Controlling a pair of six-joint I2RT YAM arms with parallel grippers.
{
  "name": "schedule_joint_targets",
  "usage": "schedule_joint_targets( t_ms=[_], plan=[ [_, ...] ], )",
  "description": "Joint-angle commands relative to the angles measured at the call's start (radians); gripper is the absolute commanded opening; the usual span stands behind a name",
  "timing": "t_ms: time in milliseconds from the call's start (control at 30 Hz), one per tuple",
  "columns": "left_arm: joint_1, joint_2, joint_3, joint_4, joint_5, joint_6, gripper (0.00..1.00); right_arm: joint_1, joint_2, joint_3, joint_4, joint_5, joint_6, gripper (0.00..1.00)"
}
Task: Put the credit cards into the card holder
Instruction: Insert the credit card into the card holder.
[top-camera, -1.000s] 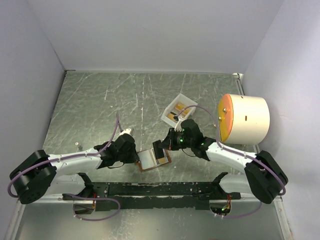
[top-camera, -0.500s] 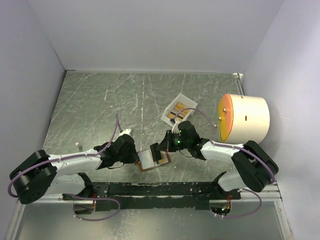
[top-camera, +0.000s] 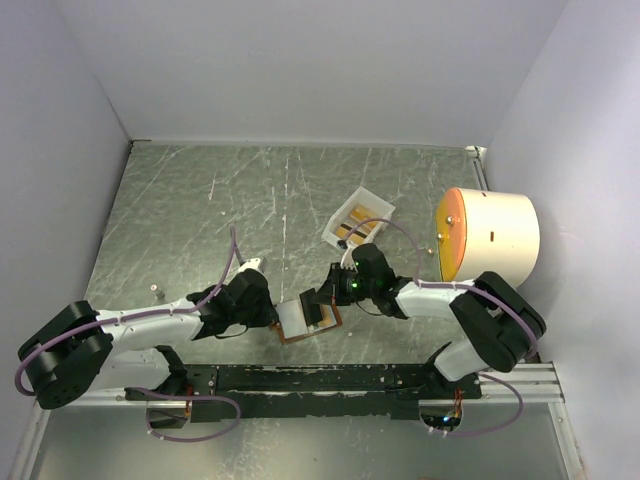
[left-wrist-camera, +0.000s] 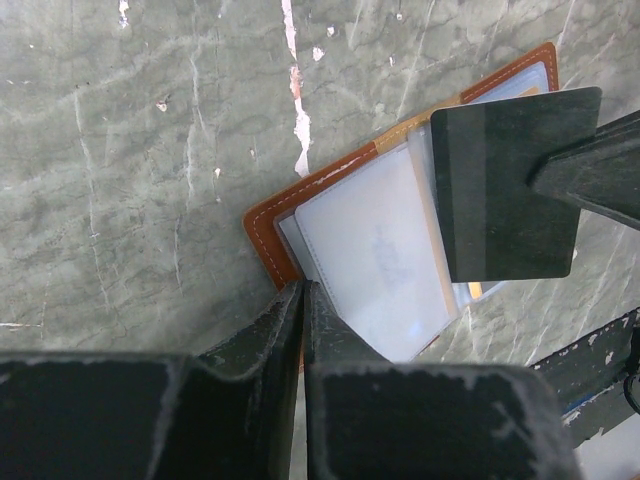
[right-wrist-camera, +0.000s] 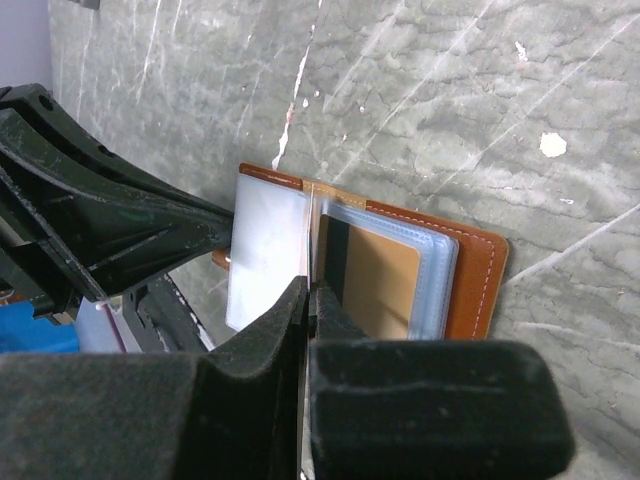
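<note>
The grey marbled table (top-camera: 200, 220) carries the open brown leather-like card holder (left-wrist-camera: 370, 250), clear pockets up. Well right of the holder stands a cream cylinder with an orange face (top-camera: 495, 235). Beyond the holder, nearer, sits a small white rectangular tray (top-camera: 372, 200) holding orange credit cards (top-camera: 356, 216). The left gripper (left-wrist-camera: 303, 295) pinches the holder's left edge, jaws narrow. The right gripper (right-wrist-camera: 308, 290) clamps a dark-faced card (left-wrist-camera: 505, 190) over the holder's pockets; contact cannot be told.
</note>
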Motion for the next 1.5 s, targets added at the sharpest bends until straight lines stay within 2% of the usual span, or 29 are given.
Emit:
schedule_joint_targets(
  t_ms=[0,167,500,1000,1467],
  plan=[
    [-0.002,0.016,-0.017,-0.021,-0.028,0.013,0.16,0.006,0.023,0.001,0.049,0.002,0.005,0.00],
    [-0.002,0.013,-0.016,-0.024,-0.031,0.013,0.16,0.007,0.028,0.015,0.041,-0.002,0.024,0.00],
    [-0.002,-0.004,-0.019,-0.032,-0.036,0.014,0.16,0.006,-0.063,0.044,-0.058,0.066,0.008,0.00],
    [-0.003,-0.008,-0.026,-0.018,-0.024,0.016,0.17,0.006,0.040,0.009,0.096,-0.019,0.072,0.00],
    [-0.002,-0.007,-0.025,-0.022,-0.028,0.014,0.16,0.006,0.023,-0.025,0.098,0.051,0.005,0.00]
  ],
)
